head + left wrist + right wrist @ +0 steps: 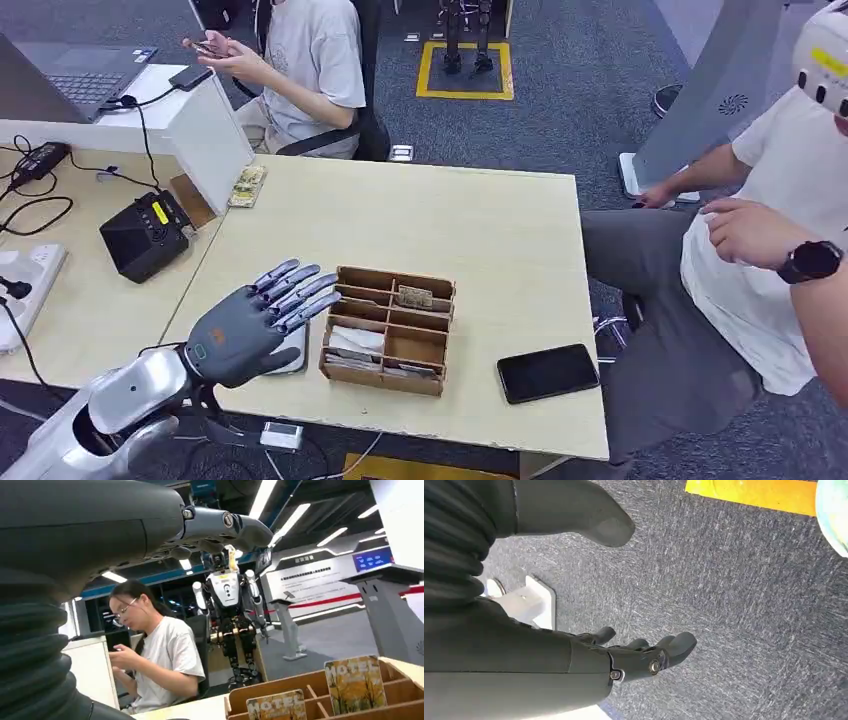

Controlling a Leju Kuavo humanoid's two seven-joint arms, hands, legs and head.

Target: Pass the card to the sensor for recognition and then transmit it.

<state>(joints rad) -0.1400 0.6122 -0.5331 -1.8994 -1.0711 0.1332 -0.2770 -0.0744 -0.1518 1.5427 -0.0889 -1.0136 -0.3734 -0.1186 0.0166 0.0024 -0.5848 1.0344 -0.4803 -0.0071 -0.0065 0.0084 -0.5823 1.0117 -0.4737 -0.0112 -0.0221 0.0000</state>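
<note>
A wooden compartment box (390,330) stands near the table's front edge. A printed hotel card (415,296) lies in a far compartment, and pale cards (355,343) fill a near one. My left hand (250,325) hovers just left of the box, fingers spread and pointing toward it, holding nothing. In the left wrist view two hotel cards (355,684) (276,706) stand upright in the box (320,692) beyond my fingers (215,527). The black sensor (145,237) sits on the left desk. My right hand (644,657) hangs over grey carpet, empty, thumb (589,520) apart from the fingers.
A black phone (548,372) lies right of the box. A flat grey device (292,358) sits partly under my left hand. One person (770,240) sits at the table's right, another (310,60) beyond the far edge. Cables and a laptop (75,75) crowd the left desk.
</note>
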